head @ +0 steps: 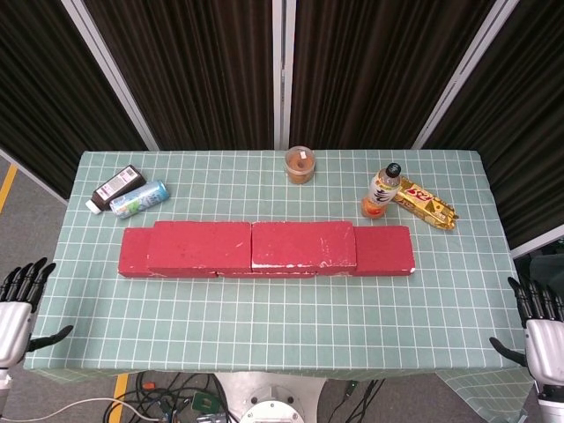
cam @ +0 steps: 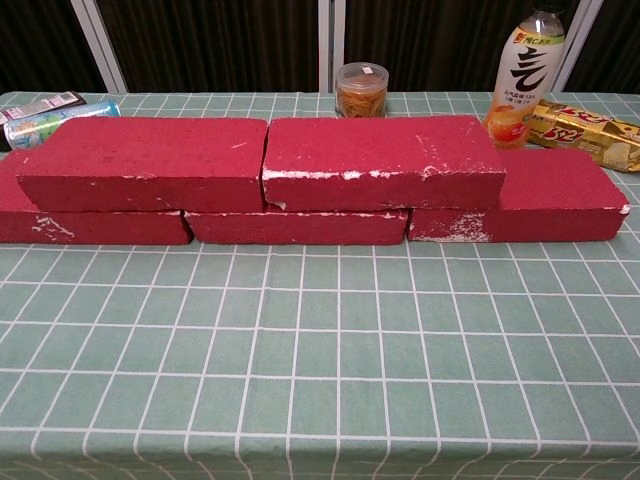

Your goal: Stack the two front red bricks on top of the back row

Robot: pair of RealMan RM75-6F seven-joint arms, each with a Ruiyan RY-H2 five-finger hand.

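A table [head: 291, 304] under a green checked cloth carries a bottom row of red bricks [cam: 515, 205], a small round jar [head: 300, 165], a drink bottle [head: 382, 191], a gold snack packet [head: 426, 204], a can [head: 138, 198] and a dark bottle [head: 117, 188].
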